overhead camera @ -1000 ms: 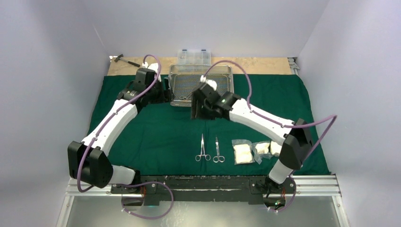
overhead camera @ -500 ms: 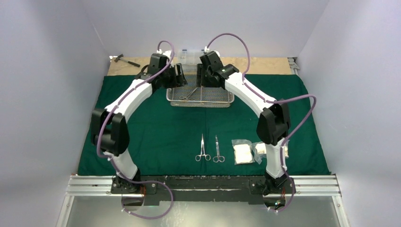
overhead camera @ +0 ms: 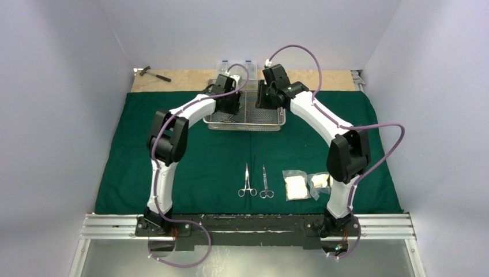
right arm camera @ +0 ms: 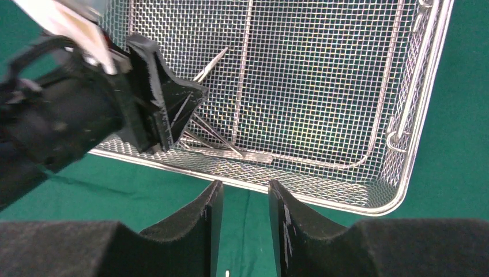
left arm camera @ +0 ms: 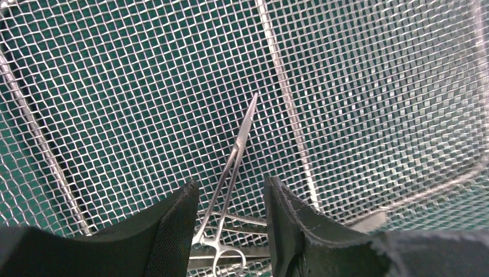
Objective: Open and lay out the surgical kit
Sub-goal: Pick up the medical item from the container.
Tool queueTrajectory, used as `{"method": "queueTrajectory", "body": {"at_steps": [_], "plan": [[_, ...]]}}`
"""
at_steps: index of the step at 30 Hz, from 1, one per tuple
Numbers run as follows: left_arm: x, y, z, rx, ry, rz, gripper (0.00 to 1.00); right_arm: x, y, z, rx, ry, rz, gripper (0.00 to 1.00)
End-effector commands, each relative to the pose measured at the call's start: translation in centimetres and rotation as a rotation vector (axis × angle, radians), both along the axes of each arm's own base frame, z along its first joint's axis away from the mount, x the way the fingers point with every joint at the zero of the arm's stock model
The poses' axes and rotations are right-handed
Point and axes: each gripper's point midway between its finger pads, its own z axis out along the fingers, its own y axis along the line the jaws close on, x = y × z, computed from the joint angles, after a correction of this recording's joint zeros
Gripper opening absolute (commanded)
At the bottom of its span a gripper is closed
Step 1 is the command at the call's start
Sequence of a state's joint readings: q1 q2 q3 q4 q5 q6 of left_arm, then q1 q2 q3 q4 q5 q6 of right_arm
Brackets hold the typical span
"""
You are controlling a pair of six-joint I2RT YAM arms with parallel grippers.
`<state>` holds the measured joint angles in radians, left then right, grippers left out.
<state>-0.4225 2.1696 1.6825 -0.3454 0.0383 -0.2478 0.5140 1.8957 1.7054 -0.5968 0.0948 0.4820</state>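
Note:
The steel wire-mesh tray [overhead camera: 271, 118] stands on the dark green cloth [overhead camera: 190, 156] at the back middle. My left gripper [overhead camera: 230, 105] is down inside its left part. In the left wrist view its fingers [left arm camera: 173, 231] stand open on either side of a scissors-like clamp [left arm camera: 236, 153] lying on the mesh, with other instruments crossed under it. My right gripper [overhead camera: 264, 99] hovers open and empty [right arm camera: 245, 184] over the right part of the tray. Two steel instruments [overhead camera: 247, 182] [overhead camera: 266, 183] and clear gauze packets [overhead camera: 296, 186] lie in a row on the near cloth.
A clear plastic compartment box [overhead camera: 235, 65] stands behind the tray on the wooden strip [overhead camera: 323, 79]. A small hammer [overhead camera: 153, 73] lies at the back left. A metal rail [overhead camera: 248, 226] runs along the near edge, and grey walls enclose the sides.
Both arms have stretched forward to the tray. The left gripper has come down into the tray over the clamp, and both pairs of jaws have narrowed.

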Motion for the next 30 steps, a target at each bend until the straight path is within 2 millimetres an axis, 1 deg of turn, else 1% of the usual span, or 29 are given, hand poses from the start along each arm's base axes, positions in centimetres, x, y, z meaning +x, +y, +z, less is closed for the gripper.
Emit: {"method": "queueTrajectory", "body": {"at_steps": [1,5,8,10,13,16,19,24,26,28,30], "plan": [[2.5,1.0,1.2,0.133,-0.118,-0.034,0.43,0.9,-1.4,2.4,0.062,-0.054,-0.032,0.37],[2.5,1.7,-0.2,0.222,-0.116,-0.052,0.41,1.2,-2.3,2.4,0.071,-0.042,-0.058,0.35],[2.4,2.3,-1.2,0.27,-0.099,-0.058,0.37,1.4,-2.6,2.5,0.077,-0.043,-0.065,0.34],[2.1,2.3,-1.7,0.278,-0.084,-0.075,0.35,1.7,-2.5,2.6,0.086,-0.044,-0.069,0.34],[1.5,1.9,-2.0,0.264,-0.072,-0.103,0.34,2.2,-2.2,2.7,0.098,-0.04,-0.071,0.33],[1.1,1.8,-2.4,0.261,-0.056,-0.118,0.32,2.6,-1.8,2.4,0.107,-0.028,-0.068,0.32],[1.0,2.0,-2.6,0.268,-0.046,-0.114,0.24,2.9,-1.5,2.2,0.114,-0.019,-0.064,0.3],[0.8,2.0,-3.0,0.265,-0.02,-0.103,0.09,3.1,-1.6,2.3,0.108,-0.014,-0.069,0.29],[0.9,1.9,-2.6,0.259,-0.022,-0.092,0.04,3.0,-1.6,2.4,0.108,-0.014,-0.069,0.29],[1.3,2.0,-1.8,0.256,-0.037,-0.078,0.0,2.9,-1.6,2.4,0.109,-0.012,-0.066,0.29],[1.8,2.0,-0.6,0.254,-0.066,-0.065,0.0,2.8,-1.6,2.4,0.11,-0.01,-0.064,0.28]]}}
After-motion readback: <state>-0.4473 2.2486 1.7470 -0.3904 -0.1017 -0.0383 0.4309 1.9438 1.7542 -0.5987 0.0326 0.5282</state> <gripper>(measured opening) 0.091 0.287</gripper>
